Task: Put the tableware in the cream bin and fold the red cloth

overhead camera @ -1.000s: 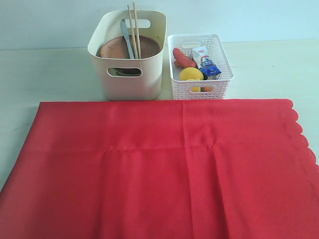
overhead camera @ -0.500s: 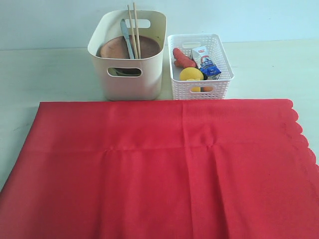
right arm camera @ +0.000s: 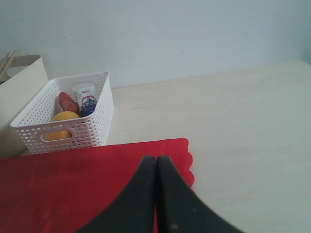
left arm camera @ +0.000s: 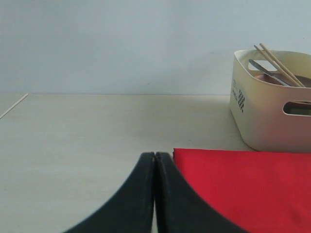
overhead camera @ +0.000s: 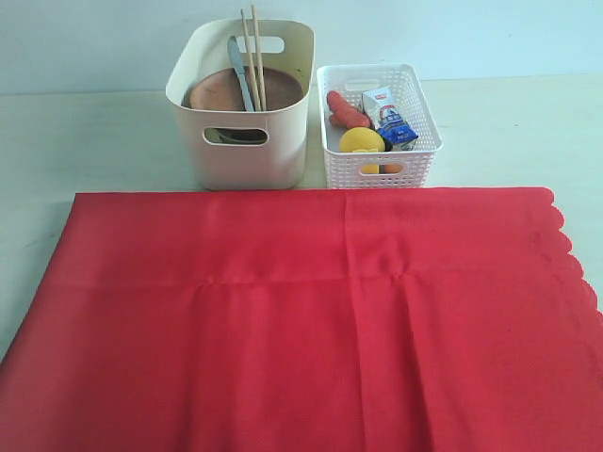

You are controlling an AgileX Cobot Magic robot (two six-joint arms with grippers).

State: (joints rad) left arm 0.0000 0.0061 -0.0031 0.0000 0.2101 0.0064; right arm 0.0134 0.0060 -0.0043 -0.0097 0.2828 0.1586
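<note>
Left wrist view shows the left gripper [left arm camera: 154, 156] with its two black fingers pressed together at the tips, and nothing is between them. It hangs over the pale table [left arm camera: 87, 141], and the near corner of the red cloth [left arm camera: 252, 187] lies just beside the fingertips. Beyond the cloth's edge stands the cream bin [left arm camera: 265, 121], with a small dark printed pattern on its end wall.

In the right wrist view the right gripper [right arm camera: 156, 159] is clenched in the same way, finger against finger, and it grasps nothing. Its tips are over the cloth, near the corner where the scalloped edge begins. The white lattice basket [right arm camera: 63, 133] stands just past the cloth's edge.

In the exterior view the red cloth is spread flat and unfolded across the front of the table, with some soft creases, and its scalloped edge is on the right side. The cream bin stands just behind the far edge of the cloth, left of the middle. Inside it lies the round brown plate [overhead camera: 212, 94]. The slim metal knife [overhead camera: 239, 80] rests on the plate, and the wooden chopsticks [overhead camera: 252, 56] lean beside the knife and stick out above the rim. What lies under the plate I cannot tell. The basket stands just beside the bin, on its right, and it holds a lemon [overhead camera: 361, 140], a sausage [overhead camera: 347, 110] and a milk carton [overhead camera: 388, 118].
</note>
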